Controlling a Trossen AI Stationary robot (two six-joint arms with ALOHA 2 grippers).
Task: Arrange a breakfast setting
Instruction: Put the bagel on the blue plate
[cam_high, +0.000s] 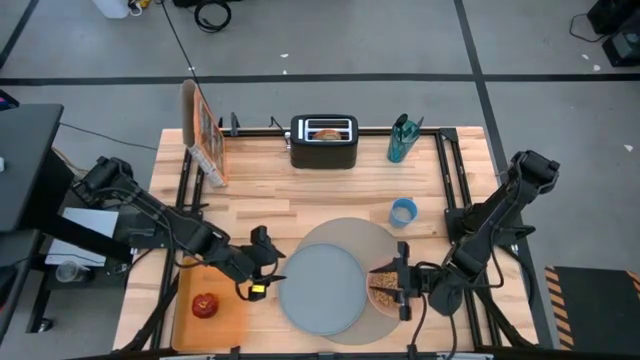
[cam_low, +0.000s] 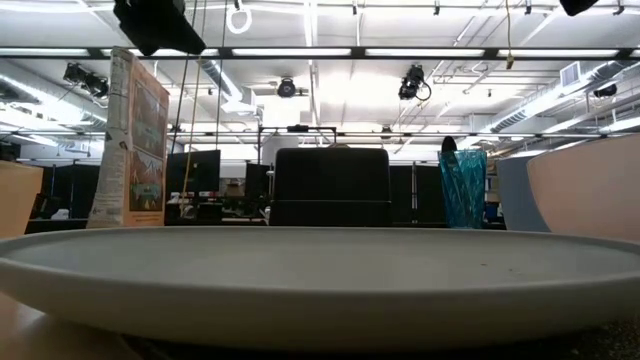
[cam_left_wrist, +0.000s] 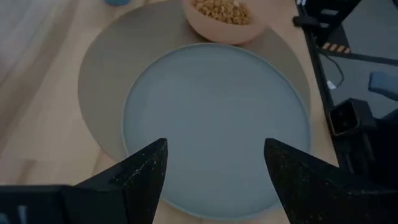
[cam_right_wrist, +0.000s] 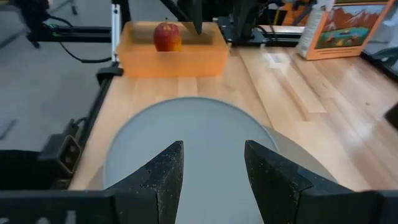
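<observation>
Pink bowl (cam_left_wrist: 225, 22) of cereal (cam_left_wrist: 222, 9)

A lab or workshop: taped concrete floor (cam_high: 420, 50), cables (cam_high: 212, 14), ceiling strip lights (cam_low: 300, 52), monitors (cam_low: 205, 172) behind.

Grey concrete floor (cam_high: 350, 40) all around, crossed by dark seam lines, with black cables (cam_high: 210, 14) coiled beyond the far edge. Light wooden counter (cam_high: 260, 190) of butcher-block planks, framed by black metal rails (cam_high: 448, 170). Black-and-orange hazard striping (cam_high: 565, 300) on the floor, well out past the right fingers. Beyond the counter, an open workshop: long fluorescent ceiling strips (cam_low: 420, 52), hanging fixtures, dark monitors (cam_low: 195, 172) in a row, pale partition (cam_low: 590, 185).
</observation>
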